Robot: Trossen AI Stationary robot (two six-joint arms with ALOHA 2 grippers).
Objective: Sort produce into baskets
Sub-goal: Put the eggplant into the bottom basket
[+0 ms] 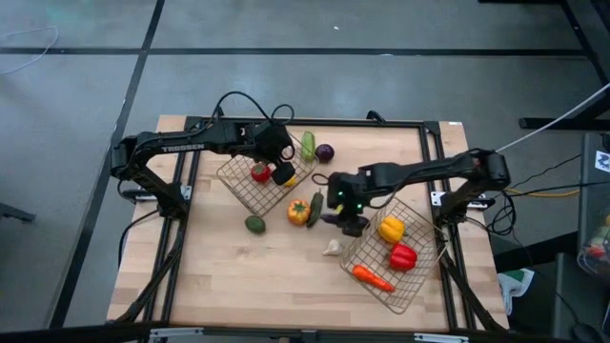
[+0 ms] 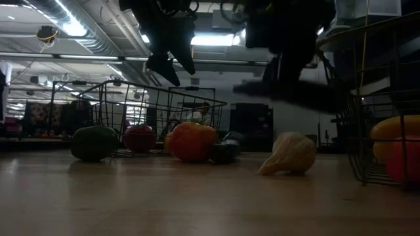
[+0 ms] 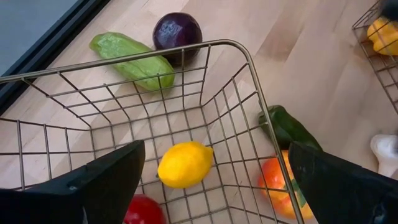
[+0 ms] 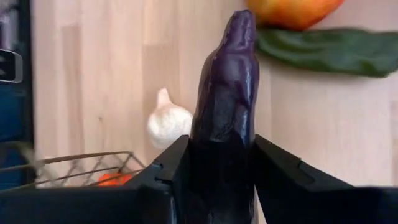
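My right gripper [image 1: 349, 221] is shut on a dark purple aubergine [image 4: 225, 106] between the two wire baskets. The right basket [image 1: 419, 286] holds a yellow pepper [image 1: 391, 229], a red pepper [image 1: 403, 256] and a carrot [image 1: 372, 278]. My left gripper [image 3: 217, 186] is open and empty above the left basket [image 3: 186, 46], which holds a lemon [image 3: 185, 163] and a red tomato [image 3: 144, 211]. On the table lie garlic [image 1: 332, 248], an avocado [image 1: 254, 225], an orange pepper [image 1: 298, 211] and a dark green piece [image 1: 315, 206]. My right gripper pinches the aubergine's thicker part [image 4: 219, 158] between its two fingers [image 4: 165, 171]. The narrow end [image 4: 241, 25] sticks out past them. The aubergine is lifted clear of the table and shows roughly level in the low view [image 2: 289, 92].
A light green cucumber [image 1: 308, 145] and a purple onion [image 1: 324, 151] lie beyond the left basket near the table's far edge. Bare wood lies toward the near left corner [image 1: 210, 286].
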